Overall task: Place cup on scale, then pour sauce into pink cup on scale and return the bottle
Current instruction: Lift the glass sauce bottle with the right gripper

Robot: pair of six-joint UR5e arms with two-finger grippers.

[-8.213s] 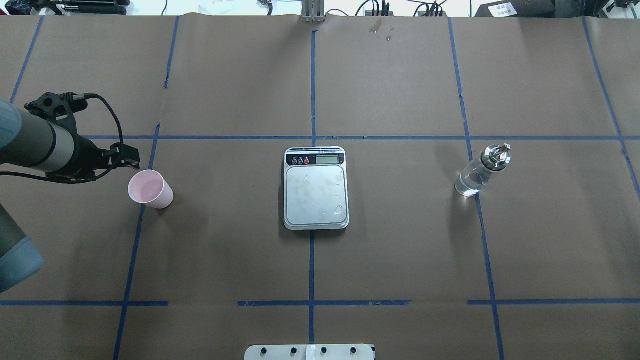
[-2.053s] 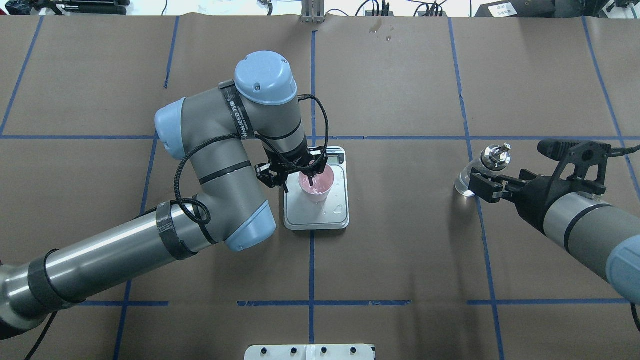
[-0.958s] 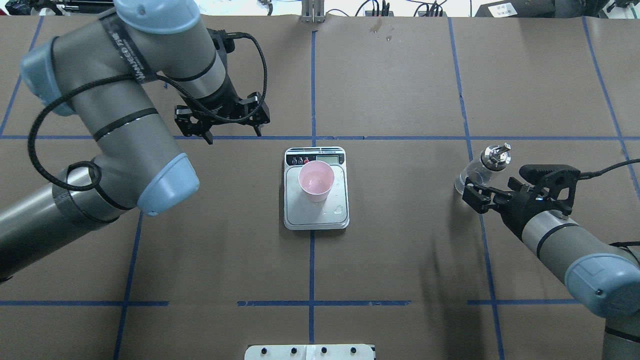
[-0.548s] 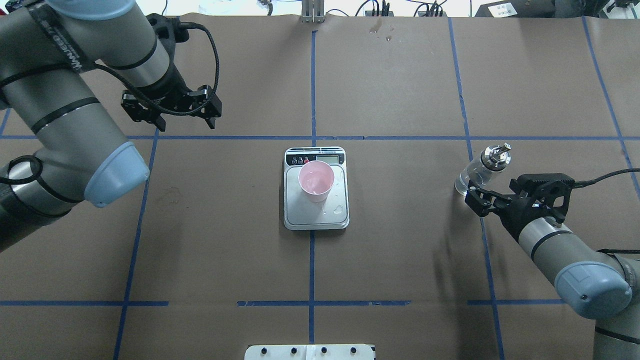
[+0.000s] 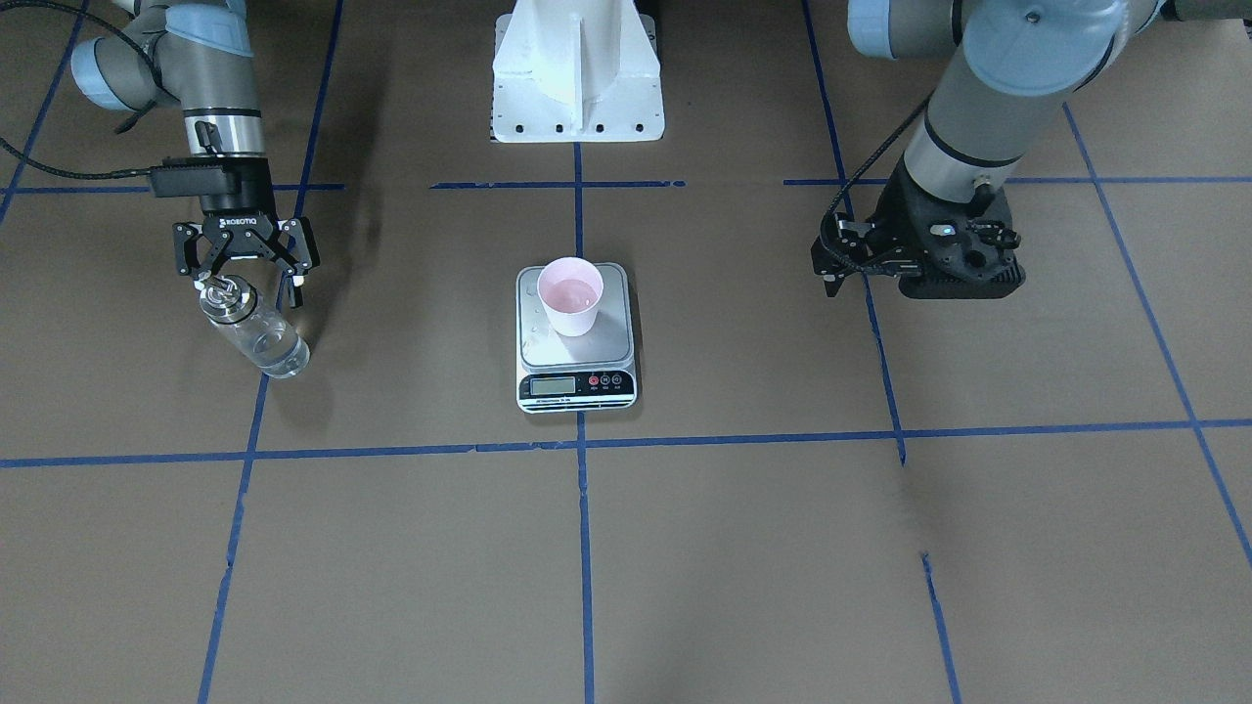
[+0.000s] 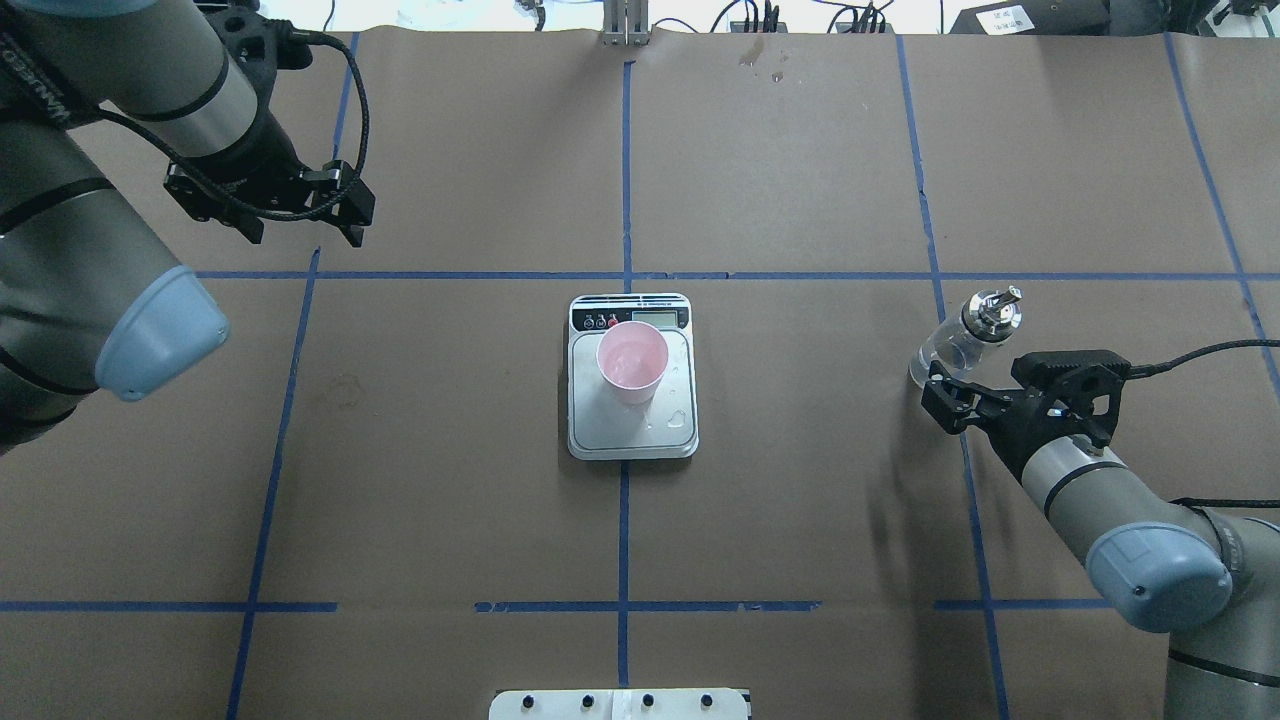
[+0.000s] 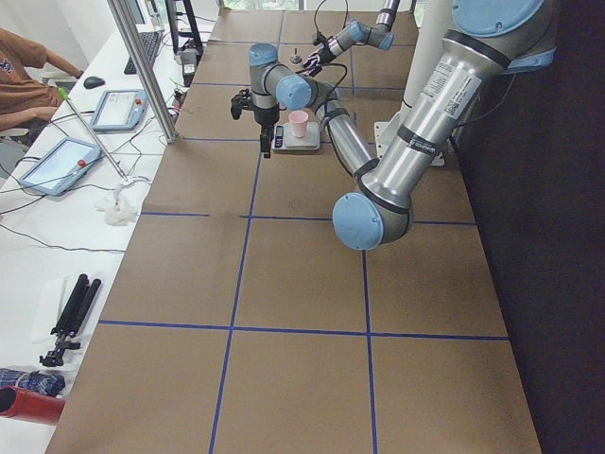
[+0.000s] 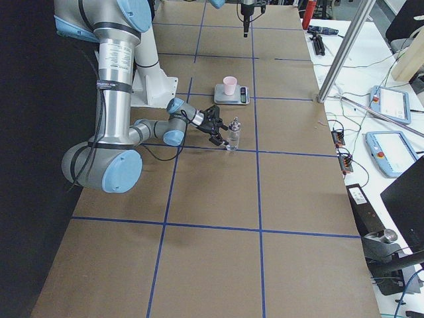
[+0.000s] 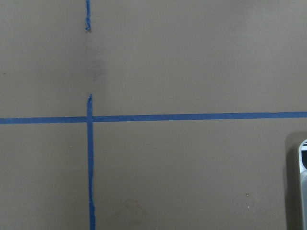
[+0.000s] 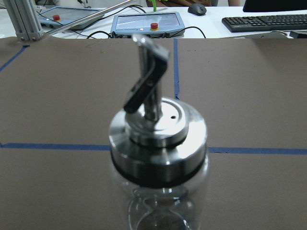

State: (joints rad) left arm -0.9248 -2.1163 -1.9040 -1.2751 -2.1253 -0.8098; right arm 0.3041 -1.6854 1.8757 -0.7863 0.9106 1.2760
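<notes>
Table (image 6: 800, 500): brown paper, blue tape (image 6: 622, 540) grid. One scale (image 6: 632, 425) at centre, one pink cup (image 6: 632, 362) upright on its platform. One bottle (image 6: 950, 350) stands on the robot's right. The right gripper (image 6: 945, 392) is at it, jaws spread, unclamped. Left gripper (image 6: 305, 232) farther out, jaws apart, empty. Past the far edge: two tablets (image 10: 144, 21), one keyboard (image 10: 268, 21).

The right hand (image 5: 246, 284) has its fingers spread just short of the bottle (image 5: 259, 337). Bare desk (image 5: 411, 323) runs from there to the scale (image 5: 577, 383), where the cup (image 5: 570, 293) stands upright. The left hand (image 6: 307, 238) hangs well aside.
</notes>
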